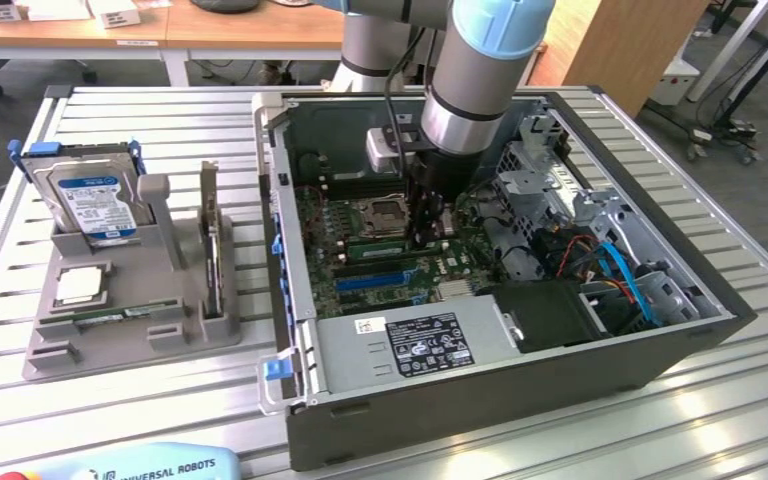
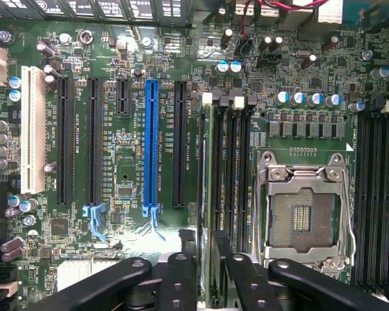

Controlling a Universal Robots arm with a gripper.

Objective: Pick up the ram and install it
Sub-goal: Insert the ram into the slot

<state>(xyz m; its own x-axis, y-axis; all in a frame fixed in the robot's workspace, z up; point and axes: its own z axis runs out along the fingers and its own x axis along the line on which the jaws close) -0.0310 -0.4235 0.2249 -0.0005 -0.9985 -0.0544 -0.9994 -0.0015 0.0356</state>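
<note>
Ram: on edge in a slot beside the processor socket.
Long axis: parallel to the blue slot.
Hand: slightly spread, straddling one end of the ram.

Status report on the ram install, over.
Gripper low inside the case, over the memory slots. Ram upright in the slot beside the processor socket, directly below the gripper. Nothing lying across it.

motherboard: green | ram: green | PCIe slot: blue | PCI slot: white | hard drive: silver, blue label | robot arm: silver, light-blue joint | PC case: dark grey
</note>
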